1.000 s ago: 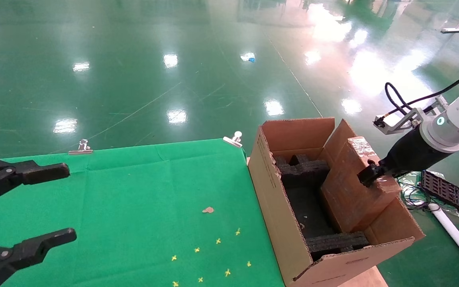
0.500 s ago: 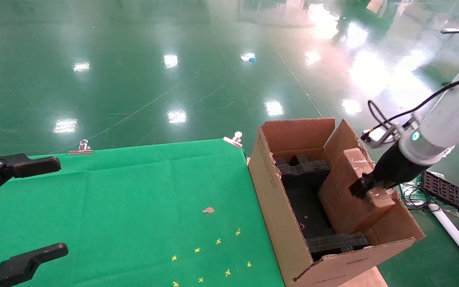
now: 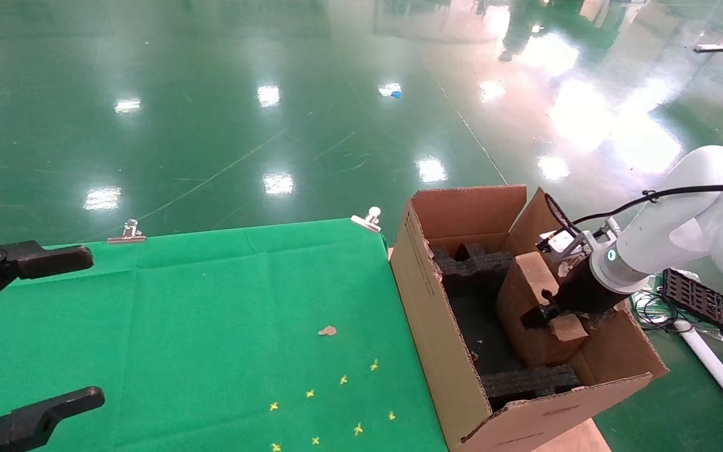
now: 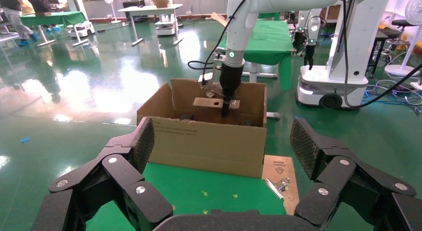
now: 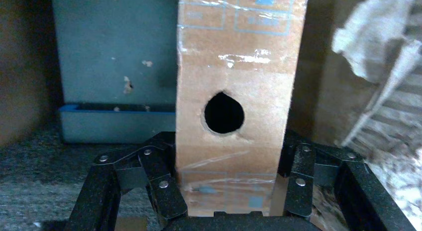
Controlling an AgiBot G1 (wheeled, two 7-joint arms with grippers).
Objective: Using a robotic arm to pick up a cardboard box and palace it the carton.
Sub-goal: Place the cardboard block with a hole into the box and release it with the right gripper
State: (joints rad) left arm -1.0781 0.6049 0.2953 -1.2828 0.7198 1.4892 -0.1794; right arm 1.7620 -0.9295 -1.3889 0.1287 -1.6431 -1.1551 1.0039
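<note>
The white robotic arm (image 3: 669, 242) on my right reaches down into the carton (image 3: 437, 326), a large brown corrugated one standing past the table's right edge. My right gripper (image 3: 546, 312) is shut on the cardboard box (image 3: 521, 292), which stands tilted and partly sunk between the carton's walls. In the right wrist view the fingers (image 5: 161, 178) clamp both sides of the box's taped narrow face (image 5: 234, 66), just under its round hole. In the left wrist view the box (image 4: 208, 102) shows above the carton's rim (image 4: 209, 122). My left gripper (image 3: 88, 326) hangs open over the table's left edge.
Black foam pieces (image 3: 474, 267) line the carton's far and near ends. A green cloth (image 3: 211, 314) covers the table, held by metal clips (image 3: 368, 220), with a brown scrap (image 3: 327, 330) and small yellow marks on it. Cables and a black tray (image 3: 703, 301) lie on the floor to the right.
My right arm has come down and leftward, sinking the cardboard box deeper into the carton. My left gripper opened wider and stays almost in place.
</note>
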